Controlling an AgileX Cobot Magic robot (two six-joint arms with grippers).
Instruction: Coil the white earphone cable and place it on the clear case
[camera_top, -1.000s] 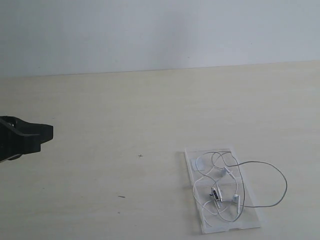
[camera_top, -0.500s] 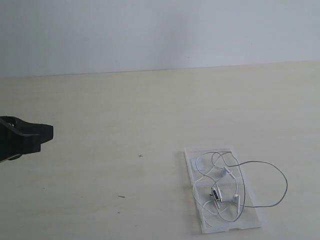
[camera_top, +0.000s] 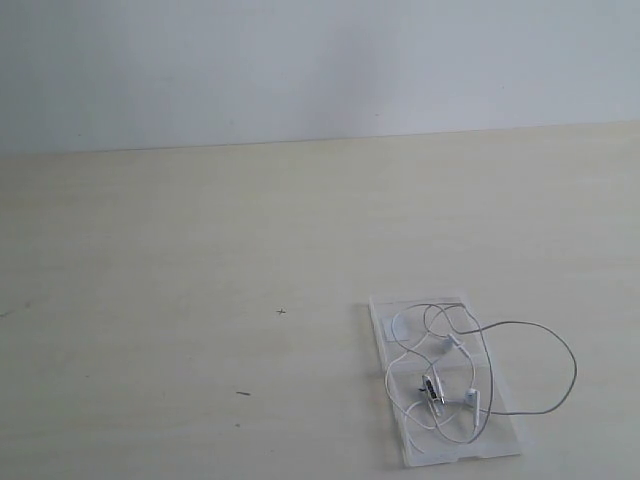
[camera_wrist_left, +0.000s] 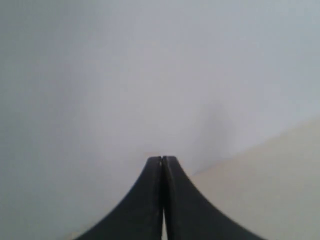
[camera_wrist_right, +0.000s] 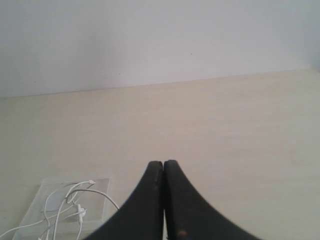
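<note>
The white earphone cable (camera_top: 432, 388) lies in a loose tangle on the clear case (camera_top: 500, 435). The case sits close to the near edge of the tabletop (camera_top: 200, 250), toward its right side. One wide loop of wire spills off the case's right edge onto the bare tabletop and curves back onto the case.

The wire looks very thin, light and limp. It will probably sag and trail from any pinch and spring out of a coil unless it is held. The earbuds, the small remote and the dark-tipped plug are the only stiff parts, clustered near the middle of the case. The spilled loop seems the easiest place to take hold, since it lies clear of the case and of the other strands. The case itself looks light and smooth, so a tug on the wire might slide it.

The tangle has no clear heading. Its spread runs roughly along the case's long axis, from the far edge toward the near edge and slanting slightly right.

The left hand (camera_wrist_left: 162, 161) and the right hand (camera_wrist_right: 163, 163) are each pressed together and hold nothing. The right hand is well apart from the case.
</note>
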